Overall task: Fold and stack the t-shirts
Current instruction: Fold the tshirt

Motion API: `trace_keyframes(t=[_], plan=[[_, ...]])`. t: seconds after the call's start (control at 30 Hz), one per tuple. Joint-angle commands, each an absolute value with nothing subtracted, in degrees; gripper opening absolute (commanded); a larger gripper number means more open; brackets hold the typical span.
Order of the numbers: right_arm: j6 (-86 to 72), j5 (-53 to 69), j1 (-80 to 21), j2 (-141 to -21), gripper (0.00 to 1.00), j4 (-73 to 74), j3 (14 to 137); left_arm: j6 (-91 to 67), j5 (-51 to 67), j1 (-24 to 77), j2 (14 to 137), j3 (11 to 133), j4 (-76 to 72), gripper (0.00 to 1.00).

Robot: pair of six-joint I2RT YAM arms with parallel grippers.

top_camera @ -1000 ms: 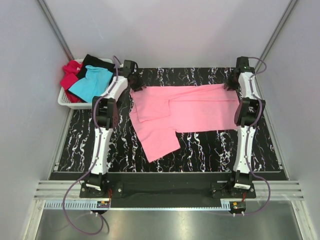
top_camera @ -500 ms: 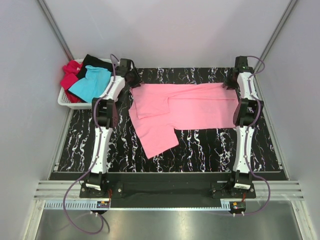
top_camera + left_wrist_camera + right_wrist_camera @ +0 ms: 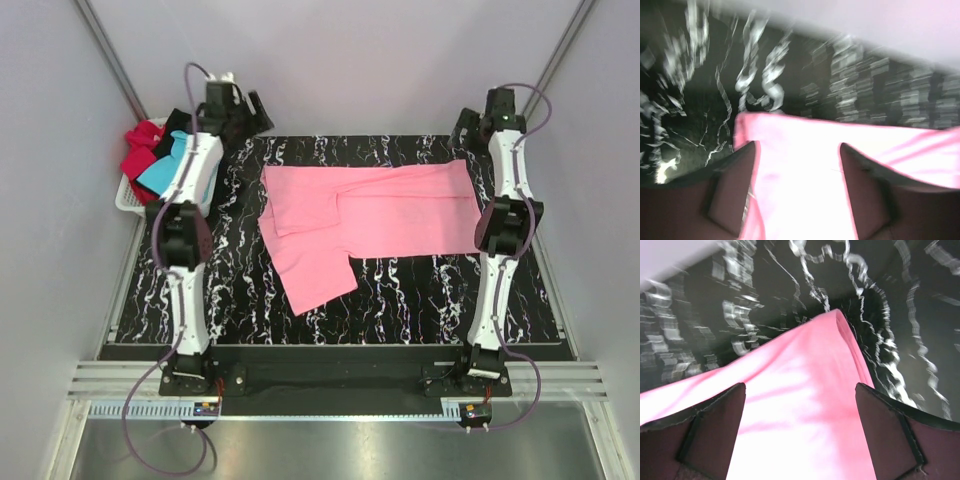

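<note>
The pink t-shirt [image 3: 370,215] lies spread across the black marbled table [image 3: 420,290], with one flap hanging toward the near side. Its far left corner [image 3: 800,190] shows below my left gripper [image 3: 797,145], which is open and holds nothing. That left gripper [image 3: 252,112] hovers past the shirt's far left corner. The right gripper [image 3: 800,386] is wide open above the shirt's far right corner [image 3: 810,430], also holding nothing. From above, the right gripper [image 3: 468,125] sits just beyond that corner. Turquoise [image 3: 160,172], red [image 3: 138,152] and black [image 3: 178,122] t-shirts are bunched at the far left.
The bunched shirts sit in a white plastic basket [image 3: 128,202] on the table's far left corner, partly behind the left arm. Grey walls close in on the far side and both flanks. Bare tabletop shows in front of the pink shirt.
Both grippers have opened, let go of the pink shirt's far corners, and lifted back toward the far wall. The shirt's far edge now rests flat on the table.
</note>
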State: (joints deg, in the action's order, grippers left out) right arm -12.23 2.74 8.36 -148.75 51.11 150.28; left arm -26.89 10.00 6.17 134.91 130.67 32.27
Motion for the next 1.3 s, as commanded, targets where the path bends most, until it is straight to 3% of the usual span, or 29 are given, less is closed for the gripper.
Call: trace_keyframes(t=[0.0, 0.1, 0.23, 0.43, 0.6, 0.87, 1.1, 1.27], plan=[[-11.34, 3.78, 8.79, -129.59, 1.00, 49.83, 147.59, -23.91, 11.07, 6.50, 115.60, 126.84, 25.31, 0.81], [-12.56, 2.55, 8.79, -120.63, 1.00, 50.18, 137.75, -24.87, 12.39, 6.94, 106.11, 117.27, 26.10, 0.91], [-15.28, 2.64, 8.79, -108.66, 1.00, 49.13, 117.32, -27.23, 12.13, 8.61, 94.77, 101.46, 26.63, 0.94], [-22.40, -3.51, 8.88, -88.53, 1.00, 41.23, 83.66, -42.93, 4.07, 15.72, 73.42, 72.37, 25.67, 0.93], [-27.68, -6.68, 11.07, -76.05, 1.00, 38.94, 63.42, -59.37, -4.56, 23.10, 56.02, 49.77, 23.82, 0.88], [-32.52, -4.05, 15.29, -79.62, 1.00, 33.32, 56.07, -73.64, -7.64, 35.13, 54.39, 35.42, 28.30, 0.68], [-35.24, -3.87, 16.87, -84.46, 1.00, 27.87, 56.25, -88.92, -13.52, 47.01, 60.02, 33.40, 30.15, 0.64], [-33.84, -4.13, 18.72, -87.10, 1.00, 27.69, 57.48, -91.14, -17.40, 51.40, 68.71, 36.20, 29.71, 0.63]])
